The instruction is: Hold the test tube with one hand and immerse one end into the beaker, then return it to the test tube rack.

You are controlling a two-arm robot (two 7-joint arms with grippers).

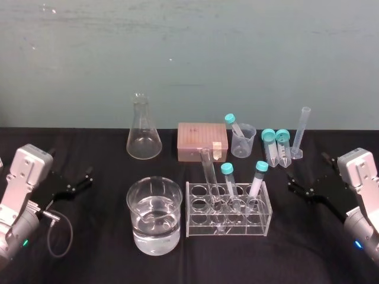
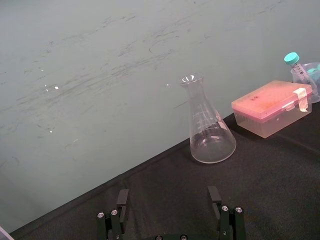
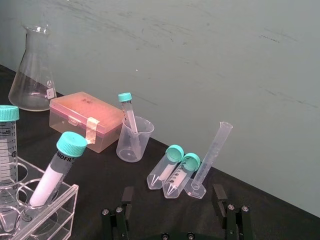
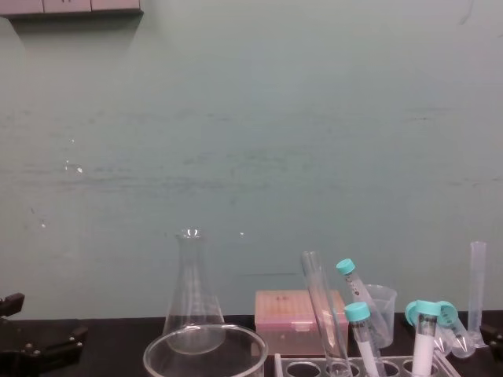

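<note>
Head view, left to right. Left tool (image 1: 82, 180): fingers spread wide apart, holding nothing, at the left side of the black table (image 1: 106, 260). Beaker (image 1: 154, 216): upright, wide, partly filled with clear liquid, just left of the test tube rack (image 1: 195, 228). Test tube (image 1: 208, 168): long, clear, uncapped, standing in a hole in the rack's left half, top tilted slightly left; two teal-capped tubes (image 1: 228, 177) stand to its right. Right tool (image 1: 308, 175): fingers likewise apart, empty, at the table's right side.

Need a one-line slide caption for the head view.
Left tool and right tool open at the sides; test tube in rack beside beaker.
</note>
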